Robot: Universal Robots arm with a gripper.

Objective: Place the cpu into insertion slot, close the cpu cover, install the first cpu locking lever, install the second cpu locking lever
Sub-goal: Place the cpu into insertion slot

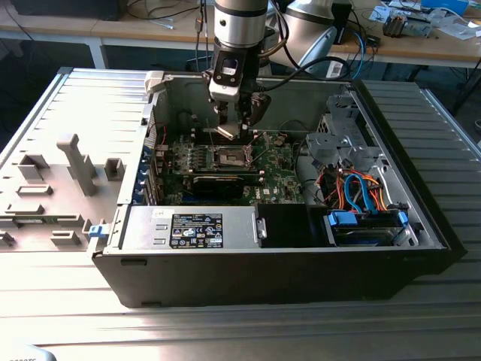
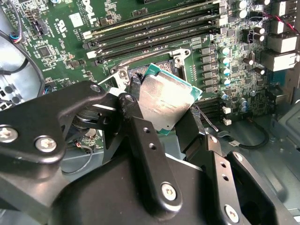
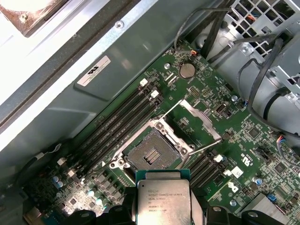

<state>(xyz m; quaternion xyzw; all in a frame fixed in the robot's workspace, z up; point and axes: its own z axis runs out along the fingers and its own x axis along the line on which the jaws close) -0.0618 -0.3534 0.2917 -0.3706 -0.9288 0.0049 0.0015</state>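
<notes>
The cpu (image 2: 164,101) is pinched by the gripper (image 2: 161,115), w/ one black finger (image 2: 133,110) pressed on each of two opp. edges. Its silver top is turned toward the cams in both wrist views.

In the exterior view the gripper (image 1: 231,129) is seen low inside the open PC case (image 1: 421,218), over the green board (image 3: 243,136), w/ the arm (image 1: 240,30) reaching down from above.

The cpu is held clear of the board, near the slot (image 3: 151,156) but not seated in it. The slot is left bare: a dark contact field is exposed, w/ a silver rim round it. The cover (image 3: 200,123) is swung open and lies off to one side of the slot, joined at that edge. Long black RAM slots (image 3: 119,124) are seen just beside the slot on two sides. Whether the cpu is squared up w/ the slot can't be told.
</notes>
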